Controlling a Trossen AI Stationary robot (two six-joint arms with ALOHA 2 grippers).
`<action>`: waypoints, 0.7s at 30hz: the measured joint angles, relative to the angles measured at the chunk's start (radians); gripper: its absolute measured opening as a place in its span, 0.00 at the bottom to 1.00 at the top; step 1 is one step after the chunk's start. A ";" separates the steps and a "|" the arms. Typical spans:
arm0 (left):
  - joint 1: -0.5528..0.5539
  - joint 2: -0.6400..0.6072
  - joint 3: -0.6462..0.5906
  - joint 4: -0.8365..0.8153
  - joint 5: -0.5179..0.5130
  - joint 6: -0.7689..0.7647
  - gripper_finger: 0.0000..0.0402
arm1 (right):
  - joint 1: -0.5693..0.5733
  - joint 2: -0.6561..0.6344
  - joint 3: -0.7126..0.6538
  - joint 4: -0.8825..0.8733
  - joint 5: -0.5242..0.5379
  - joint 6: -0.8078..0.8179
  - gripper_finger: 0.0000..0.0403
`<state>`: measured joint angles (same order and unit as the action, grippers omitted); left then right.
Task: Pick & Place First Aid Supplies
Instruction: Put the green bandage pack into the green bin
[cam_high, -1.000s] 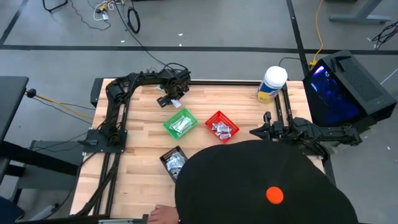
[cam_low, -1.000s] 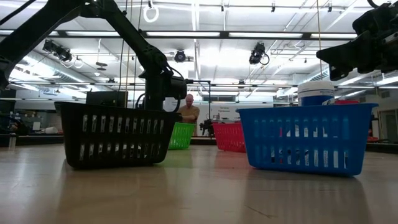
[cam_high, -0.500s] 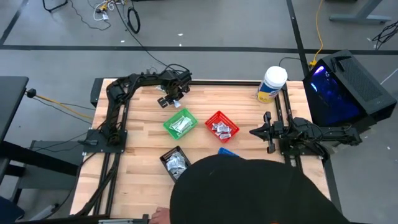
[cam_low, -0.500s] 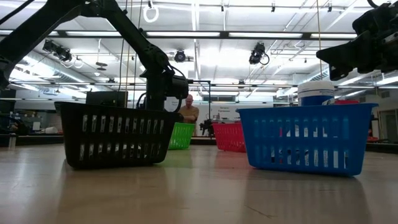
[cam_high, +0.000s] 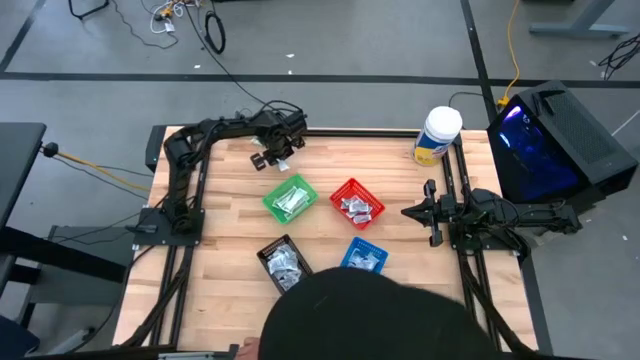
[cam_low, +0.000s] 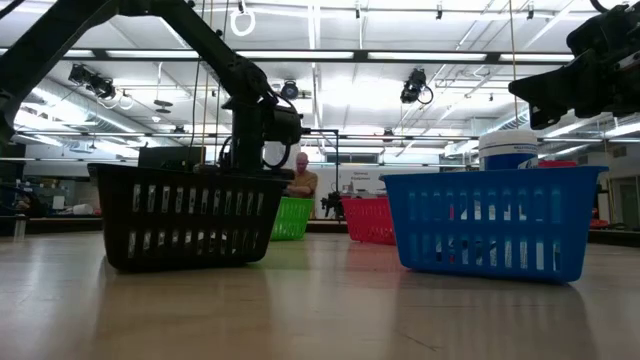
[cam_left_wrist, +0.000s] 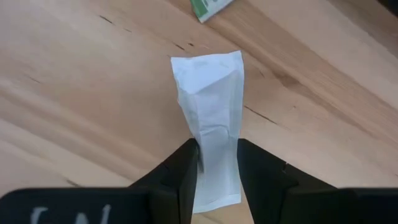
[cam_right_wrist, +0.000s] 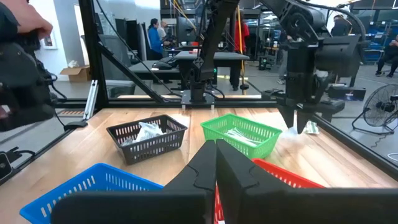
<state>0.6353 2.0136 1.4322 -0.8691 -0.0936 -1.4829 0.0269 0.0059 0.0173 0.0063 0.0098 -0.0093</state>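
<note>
A long narrow white wrapped strip (cam_left_wrist: 210, 93), one of the first aid supplies, is between the fingers of my left gripper (cam_left_wrist: 217, 149), which points down over the table's far left part (cam_high: 277, 155). A green-printed packet (cam_left_wrist: 211, 7) lies on the wood just beyond it. More packets lie in the green basket (cam_high: 291, 198), the red basket (cam_high: 356, 204), the black basket (cam_high: 281, 262) and the blue basket (cam_high: 362, 257). My right gripper (cam_right_wrist: 216, 149) is shut and empty, level at the table's right side (cam_high: 407, 212). My left gripper pinches the white strip between its two fingers, across its width, a little past its middle (cam_left_wrist: 217, 146). The fingers come from above, pointing down. The strip's longer end (cam_left_wrist: 208, 68) hangs below the fingertips, creased, over the wood.
A white-lidded tub with a yellow label (cam_high: 437, 135) stands at the far right corner. A person's head in a dark cap (cam_high: 370, 315) leans over the near edge. Bare wood lies left of the baskets.
My left gripper has risen a little above the far left of the table. The person's head has drawn back toward the near edge, uncovering the blue basket.
</note>
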 joint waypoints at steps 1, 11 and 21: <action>0.000 -0.007 0.000 -0.007 -0.008 0.009 0.30 | 0.000 0.000 0.000 0.000 0.000 0.000 0.03; -0.012 -0.100 0.000 -0.051 -0.038 0.160 0.30 | 0.000 0.000 0.000 0.000 0.000 0.000 0.03; -0.105 -0.178 0.000 -0.057 -0.029 0.306 0.30 | 0.000 0.000 0.000 0.000 0.000 0.000 0.03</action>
<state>0.5300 1.8358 1.4322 -0.9260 -0.1226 -1.1770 0.0266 0.0063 0.0171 0.0060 0.0101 -0.0091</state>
